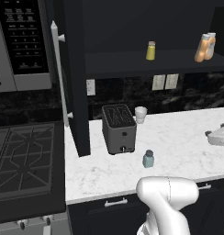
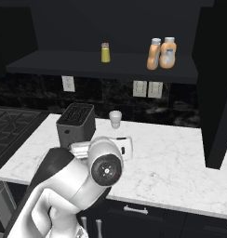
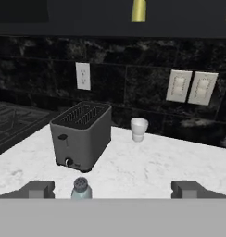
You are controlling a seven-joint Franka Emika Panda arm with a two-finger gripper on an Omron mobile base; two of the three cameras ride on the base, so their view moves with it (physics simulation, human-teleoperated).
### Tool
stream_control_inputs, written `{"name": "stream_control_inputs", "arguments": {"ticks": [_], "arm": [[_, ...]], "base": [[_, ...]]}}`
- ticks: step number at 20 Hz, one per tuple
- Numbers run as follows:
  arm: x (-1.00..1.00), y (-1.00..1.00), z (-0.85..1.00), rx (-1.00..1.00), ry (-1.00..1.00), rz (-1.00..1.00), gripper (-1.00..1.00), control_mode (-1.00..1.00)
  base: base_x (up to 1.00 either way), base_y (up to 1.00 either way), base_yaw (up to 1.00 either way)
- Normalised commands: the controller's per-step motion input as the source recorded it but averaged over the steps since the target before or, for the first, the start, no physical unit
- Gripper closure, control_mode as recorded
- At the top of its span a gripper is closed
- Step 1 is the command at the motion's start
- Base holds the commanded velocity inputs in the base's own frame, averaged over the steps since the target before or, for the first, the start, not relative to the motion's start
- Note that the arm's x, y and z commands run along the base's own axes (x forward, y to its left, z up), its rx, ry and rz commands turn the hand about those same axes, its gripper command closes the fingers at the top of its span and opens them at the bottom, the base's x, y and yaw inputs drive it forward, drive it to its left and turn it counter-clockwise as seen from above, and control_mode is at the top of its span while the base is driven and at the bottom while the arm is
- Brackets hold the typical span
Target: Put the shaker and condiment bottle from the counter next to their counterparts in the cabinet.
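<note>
- The gripper (image 3: 113, 190) has its 2 dark finger tips spread wide apart at the bottom of the hand view, with nothing pinched between them.
- The teal shaker (image 1: 148, 159) stands upright on the marble counter (image 1: 178, 142), just in front of the toaster (image 1: 118, 128) and slightly to its right, not touching it. In the hand view the shaker (image 3: 81, 188) sits low between the finger tips, nearer the one on the left side of that view (its dark perforated cap faces the camera).
- The toaster is a dark grey 2-slot model with a small knob low on its front, standing near the open cabinet door (image 1: 75, 78), which bears a long pale bar handle (image 1: 60, 73).
- A small white cup (image 1: 140, 114) stands behind and to the right of the toaster, close to the black backsplash.
- On the dark cabinet shelf (image 2: 87, 62) a yellow shaker (image 2: 105, 52) with a tan cap stands upright, well apart from 2 orange bottles.
- Those 2 bottles stand side by side, touching or nearly so, at the right of the shelf: the condiment bottle (image 2: 153, 54) on the left in the right base view, its near-twin orange bottle (image 2: 169, 53) on the right (which one is which cannot be told for certain).
- 2 pale wall switches (image 3: 191, 87) and 1 outlet (image 3: 83, 76) sit on the backsplash.
- A stove top (image 1: 22, 158) lies left of the counter, under a microwave (image 1: 22, 43).
</note>
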Motion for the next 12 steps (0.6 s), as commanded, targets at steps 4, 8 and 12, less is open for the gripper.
{"name": "stream_control_inputs", "arguments": {"ticks": [4,8,12], "arm": [[-0.08,0.17,-0.3,-0.06,0.0,0.13,-1.0,-1.0],[-0.04,0.28,-0.29,-0.09,0.0,0.07,-1.0,-1.0],[0.0,0.15,-0.24,-0.04,0.0,0.08,-1.0,-1.0]], "base": [[0.0,0.0,0.0],[0.0,0.0,0.0],[0.0,0.0,0.0]]}}
